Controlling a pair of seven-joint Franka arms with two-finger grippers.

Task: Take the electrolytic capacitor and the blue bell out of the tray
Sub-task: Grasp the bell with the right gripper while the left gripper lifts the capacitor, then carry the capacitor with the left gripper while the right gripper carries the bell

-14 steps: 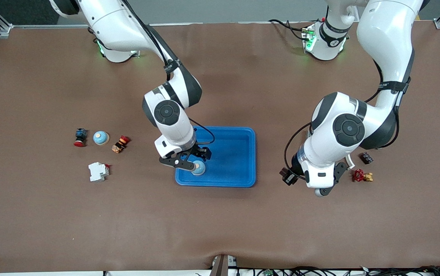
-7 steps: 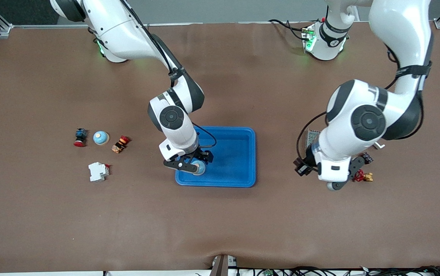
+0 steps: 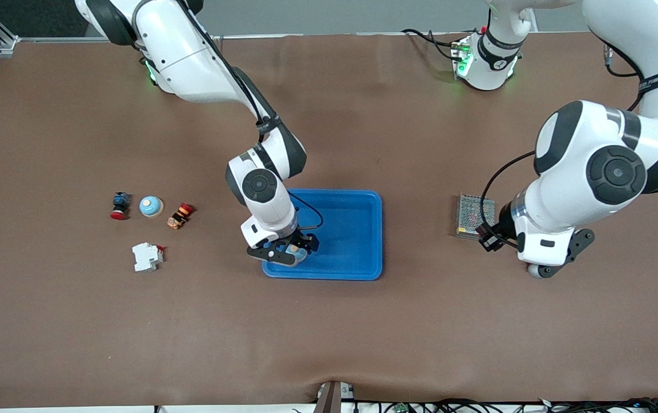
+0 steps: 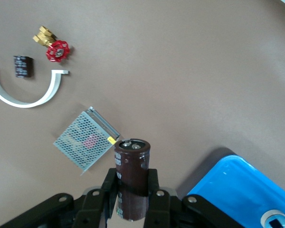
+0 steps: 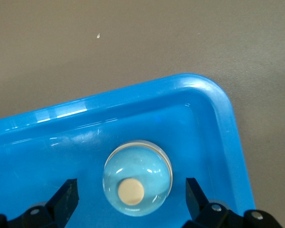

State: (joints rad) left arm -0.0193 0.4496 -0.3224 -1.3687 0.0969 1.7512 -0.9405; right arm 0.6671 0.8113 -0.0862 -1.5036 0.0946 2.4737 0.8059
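The right gripper is straddling, fingers spread, the glossy domed blue bell in the smooth tray corner nearest the right arm, risking slippage, while the left gripper is pinching the cylindrical brown electrolytic capacitor over the table's left-arm end.

Even, bright overhead light fills all three views. The brown table shows soft sheen patches and faint wrinkles near the front camera. Shadows are short and diffuse, lying close under the arms and beside the tray. In the right wrist view the tray's rim carries white glare streaks, and the bell glints. The left wrist view is sharp on the capacitor; small parts farther off stay clear. Green lamps glow at both bases.
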